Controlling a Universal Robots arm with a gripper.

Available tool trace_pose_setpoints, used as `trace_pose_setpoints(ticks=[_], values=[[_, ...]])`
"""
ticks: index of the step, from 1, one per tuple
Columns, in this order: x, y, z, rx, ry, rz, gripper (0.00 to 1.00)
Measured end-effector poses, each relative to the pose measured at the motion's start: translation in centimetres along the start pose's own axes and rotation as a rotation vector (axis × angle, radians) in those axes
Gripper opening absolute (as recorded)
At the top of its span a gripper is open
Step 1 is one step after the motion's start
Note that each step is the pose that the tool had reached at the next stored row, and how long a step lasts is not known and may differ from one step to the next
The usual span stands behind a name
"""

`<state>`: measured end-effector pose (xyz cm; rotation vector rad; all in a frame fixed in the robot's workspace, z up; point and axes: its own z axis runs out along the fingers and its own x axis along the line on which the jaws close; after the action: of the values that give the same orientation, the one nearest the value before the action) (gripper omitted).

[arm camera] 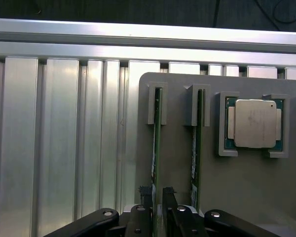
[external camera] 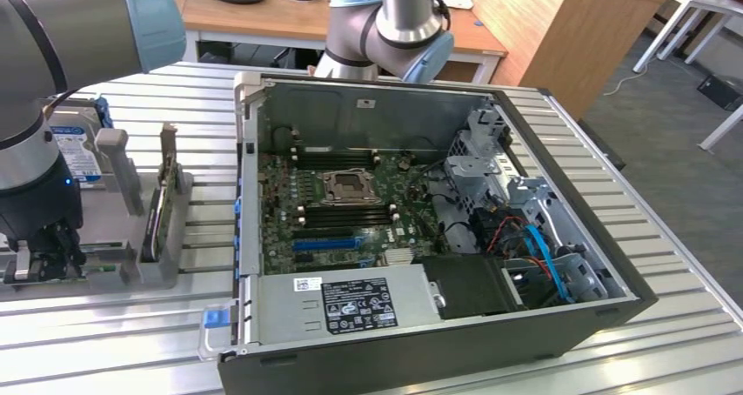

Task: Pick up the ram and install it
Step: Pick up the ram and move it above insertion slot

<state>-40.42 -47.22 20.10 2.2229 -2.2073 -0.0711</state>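
Wrist view: the ram (arm camera: 157, 143), a thin green stick, stands on edge in a slot of a grey fixture plate (arm camera: 237, 197). The gripper (arm camera: 157, 190) sits over the middle of it. Its dark fingers (arm camera: 146, 197) are apart, one on each side of the stick and close to its faces, with a thin gap visible on one side, so they are not clamped on it. A second green stick (arm camera: 196, 143) stands in the neighbouring slot, parallel and just beside the first. Beyond that, a square silver processor (arm camera: 255, 123) lies flat in its own holder on the same plate. The plate rests on a ribbed aluminium table (arm camera: 64, 148) of long, pale, shiny slats. In the exterior view, the robot arm (external camera: 47, 108) reaches down at the exterior view's left, with the gripper (external camera: 47, 256) low over the fixture. A blue-labelled hard drive (external camera: 72, 147) stands upright behind it. In the middle of the table lies an open computer case (external camera: 580, 325) on its side. Its green motherboard (external camera: 348, 204) faces up, and a silver power supply (external camera: 348, 304) with a black label sits along the near edge. Behind the table are a wooden desk (external camera: 291, 16), a wooden cabinet (external camera: 558, 30) and grey floor (external camera: 673, 117).
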Motion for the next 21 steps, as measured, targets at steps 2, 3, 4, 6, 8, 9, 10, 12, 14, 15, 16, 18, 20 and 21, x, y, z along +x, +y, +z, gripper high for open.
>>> trace_pose_setpoints(ticks=[2, 3, 4, 6, 8, 9, 10, 12, 14, 15, 16, 18, 20, 21], values=[[0.00, 0.00, 0.00, 0.0001, 0.0000, 0.000, 0.23], [0.00, 0.00, 0.00, 0.0000, 0.0000, 0.000, 0.23], [0.00, 0.00, 0.00, 0.0000, 0.0000, 0.000, 0.23], [0.05, 0.01, 0.01, 0.0002, -0.0001, 0.000, 0.23], [0.06, 0.00, 0.01, 0.0002, -0.0001, 0.000, 0.23], [0.06, 0.00, 0.01, 0.0002, -0.0001, 0.000, 0.23], [0.07, 0.00, 0.00, 0.0000, 0.0000, 0.000, 0.23], [0.07, 0.00, 0.00, 0.0000, 0.0000, 0.000, 0.23], [0.07, 0.00, 0.00, 0.0001, 0.0000, 0.000, 0.23], [0.06, 0.00, 0.00, 0.0000, 0.0000, 0.000, 0.23], [0.05, -0.01, -0.01, 0.0000, 0.0001, 0.000, 0.23], [0.00, 0.00, 0.00, 0.0000, 0.0000, 0.000, 0.23], [0.00, 0.00, 0.00, 0.0000, 0.0000, 0.000, 0.23], [0.00, 0.00, 0.00, 0.0000, 0.0000, 0.000, 0.23]])
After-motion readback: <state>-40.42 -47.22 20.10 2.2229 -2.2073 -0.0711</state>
